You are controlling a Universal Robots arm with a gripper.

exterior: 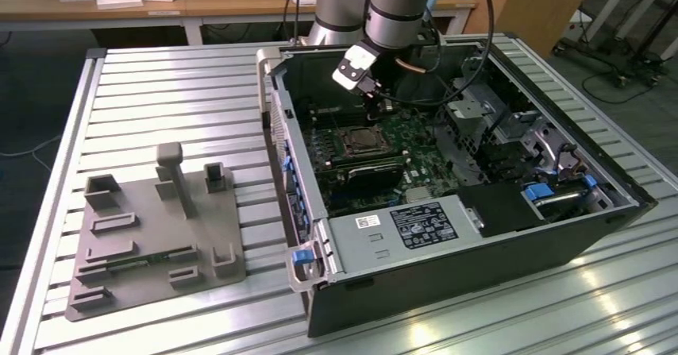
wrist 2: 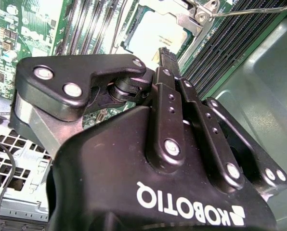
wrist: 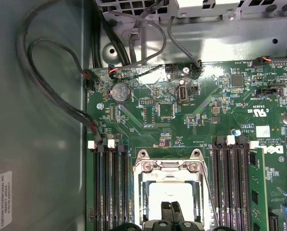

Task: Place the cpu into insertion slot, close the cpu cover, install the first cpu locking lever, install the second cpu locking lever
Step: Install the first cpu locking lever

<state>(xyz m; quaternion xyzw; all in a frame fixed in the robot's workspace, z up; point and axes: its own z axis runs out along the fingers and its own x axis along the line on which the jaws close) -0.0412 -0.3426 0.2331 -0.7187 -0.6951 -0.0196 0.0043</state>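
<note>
The small silvery square cpu [wrist: 170,192] lies in the dark, silver-rimmed insertion slot [wrist: 144,192]. Its near edge is hidden behind the black gripper [wrist: 170,206], whose claw is pressed together, empty, just above. The thin silver cpu cover [wrist: 170,166] frames it, and long black memory slots [wrist: 110,187] crowd both sides.

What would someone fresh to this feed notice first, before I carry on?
The black gripper, fingers shut, hangs close over the silvery cpu, which lies framed by the cpu cover between rows of memory slots. In the exterior view the arm reaches into an open computer case on a slatted table, with a grey fixture plate on the exterior view's left.
</note>
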